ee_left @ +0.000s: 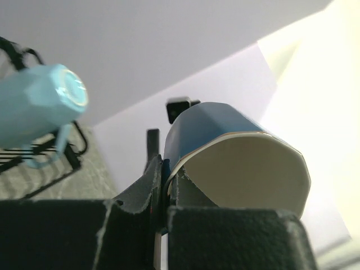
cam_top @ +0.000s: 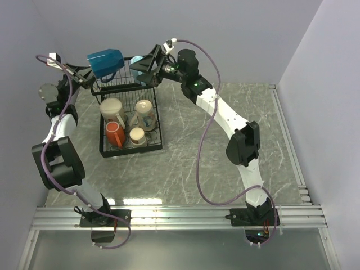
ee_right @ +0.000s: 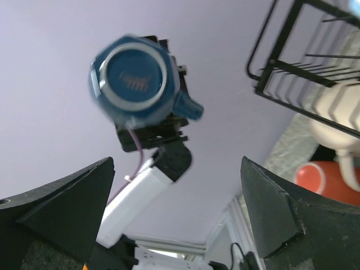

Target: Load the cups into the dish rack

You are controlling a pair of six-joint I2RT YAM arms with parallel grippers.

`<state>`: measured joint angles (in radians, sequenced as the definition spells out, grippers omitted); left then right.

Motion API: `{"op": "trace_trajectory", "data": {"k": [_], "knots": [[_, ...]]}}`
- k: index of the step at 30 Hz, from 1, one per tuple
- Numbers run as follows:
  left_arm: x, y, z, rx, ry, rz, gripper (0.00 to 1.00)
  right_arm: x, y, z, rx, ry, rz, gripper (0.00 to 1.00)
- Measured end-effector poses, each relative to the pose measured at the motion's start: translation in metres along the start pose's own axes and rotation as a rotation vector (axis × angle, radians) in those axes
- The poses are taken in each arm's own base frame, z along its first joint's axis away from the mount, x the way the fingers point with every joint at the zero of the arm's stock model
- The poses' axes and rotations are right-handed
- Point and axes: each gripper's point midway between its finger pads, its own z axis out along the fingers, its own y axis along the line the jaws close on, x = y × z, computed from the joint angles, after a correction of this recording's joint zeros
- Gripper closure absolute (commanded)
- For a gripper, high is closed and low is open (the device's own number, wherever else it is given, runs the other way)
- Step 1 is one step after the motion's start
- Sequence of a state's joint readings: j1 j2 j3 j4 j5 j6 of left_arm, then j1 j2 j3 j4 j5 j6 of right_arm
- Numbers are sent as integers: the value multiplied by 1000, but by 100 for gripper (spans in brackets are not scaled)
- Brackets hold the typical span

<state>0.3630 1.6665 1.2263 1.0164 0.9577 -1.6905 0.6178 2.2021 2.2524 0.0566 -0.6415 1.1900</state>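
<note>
Grey marbled bench [cam_top: 225, 146] under plain lilac walls: you were mid-load, with one mug in the air beside the black wire dish rack [cam_top: 133, 153].

Your left pincer [ee_left: 165, 185] was pressed together on the wall of the dark blue mug [cam_top: 106, 62], a glossy faceted piece with a pale inside, tipped on its side above the rack's far left corner. Your right pincer [cam_top: 145, 70] stood spread with nothing between its fingers. Just in front of it, the light blue mug [ee_left: 34, 109] stood upside down on the basket-like upper shelf. Below that pincer, on the lower tier, sat the orange-red mug [cam_top: 114, 134] and a cream mug [cam_top: 111, 108]. By my reading, passing the dark blue mug to your right pincer came next. That called for carrying it inward over the thin wires, with the right pincer closing on it before the left one let go.
</note>
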Motion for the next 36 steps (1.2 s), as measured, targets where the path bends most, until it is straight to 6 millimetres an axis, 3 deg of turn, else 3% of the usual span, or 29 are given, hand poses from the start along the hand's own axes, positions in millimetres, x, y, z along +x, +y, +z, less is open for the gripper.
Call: {"op": "trace_trajectory", "data": {"k": [4, 7, 13, 17, 23, 29, 30, 36], "knots": [[19, -13, 10, 79, 48, -66, 100, 6, 11, 4, -33, 9, -14, 1], [28, -11, 16, 98, 68, -136, 100, 14, 14, 7, -40, 24, -72, 4], [37, -4, 20, 72, 82, -241, 100, 39, 2, 2, 22, 75, -238, 7], [46, 1, 22, 37, 91, -304, 100, 44, -9, -4, 114, 84, -397, 8], [74, -16, 29, -5, 150, -393, 100, 41, -13, -13, 199, 81, -583, 12], [96, -42, 17, -25, 198, -424, 100, 37, 3, -21, 202, 47, -661, 23], [98, -43, 15, -29, 197, -429, 100, 38, 7, -23, 197, 43, -664, 29], [105, -39, 3, -67, 170, -500, 100, 51, 31, -20, 145, 36, -674, 35]]}}
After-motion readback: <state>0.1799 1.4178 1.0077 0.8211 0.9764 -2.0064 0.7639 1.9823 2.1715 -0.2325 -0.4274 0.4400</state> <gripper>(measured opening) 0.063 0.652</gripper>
